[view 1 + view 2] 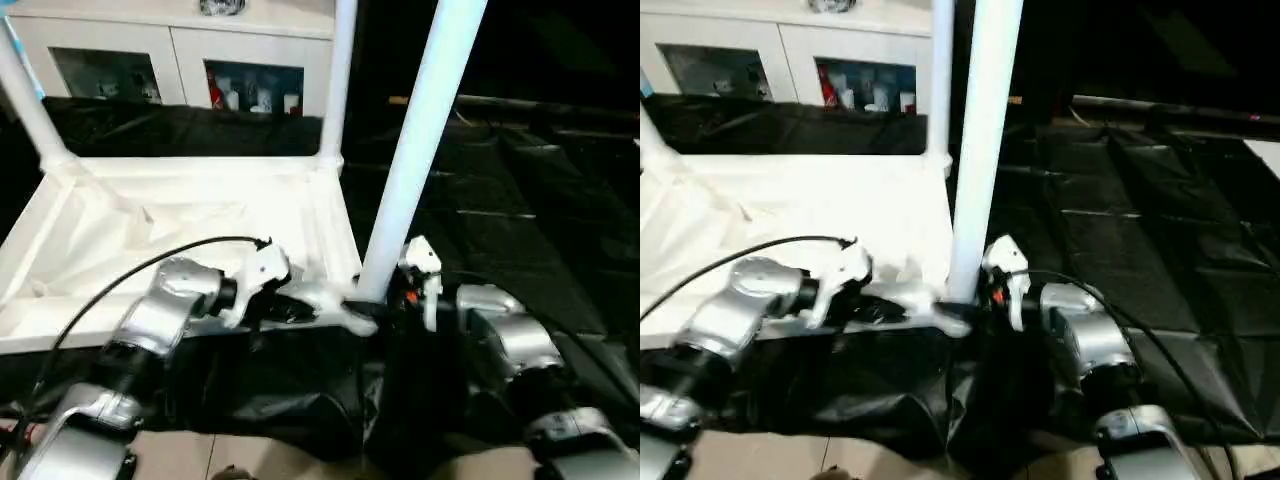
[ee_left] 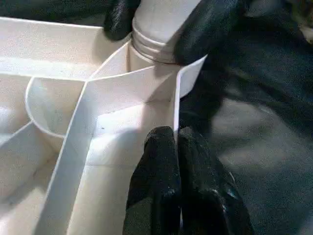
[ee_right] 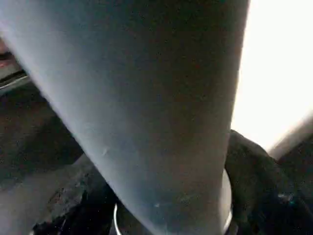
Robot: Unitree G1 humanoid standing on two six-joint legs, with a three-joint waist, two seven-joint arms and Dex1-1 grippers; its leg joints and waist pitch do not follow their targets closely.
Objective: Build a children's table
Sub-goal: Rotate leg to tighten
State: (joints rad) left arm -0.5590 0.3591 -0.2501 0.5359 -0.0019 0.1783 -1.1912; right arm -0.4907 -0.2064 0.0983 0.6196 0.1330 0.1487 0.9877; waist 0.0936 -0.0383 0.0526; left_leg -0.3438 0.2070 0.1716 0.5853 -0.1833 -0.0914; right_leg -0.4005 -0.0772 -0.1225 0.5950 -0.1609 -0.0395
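- The children's table top (image 1: 190,225) lay upside down on black sheeting (image 1: 520,230), ribbed underside up, presumably so that the corner sockets faced upward to take the legs.
- The leg being fitted (image 1: 420,140) stood in the near corner socket on the robot's right side of the top, its threaded collar (image 2: 154,41) just above the socket mouth; I judged it not yet fully seated.
- The right gripper (image 2: 161,22) had one black finger on each side of the leg's base, jaws apart around it. Whether they pressed on it or merely bracketed it, I could not tell.
- The left gripper (image 2: 177,166) had its jaws together, the tips resting at the top's thin rim wall next to that corner, likely to steady the top while the leg was worked.
- The leg's long axis ran nearly upright, leaning slightly to the robot's right, its base down in the socket and its free end up, out of frame.
- Two more legs stood in the far corners, one (image 1: 338,80) on the right and one (image 1: 25,95) on the left, both roughly vertical.
- A white cabinet (image 1: 170,50) with glass doors stood behind.
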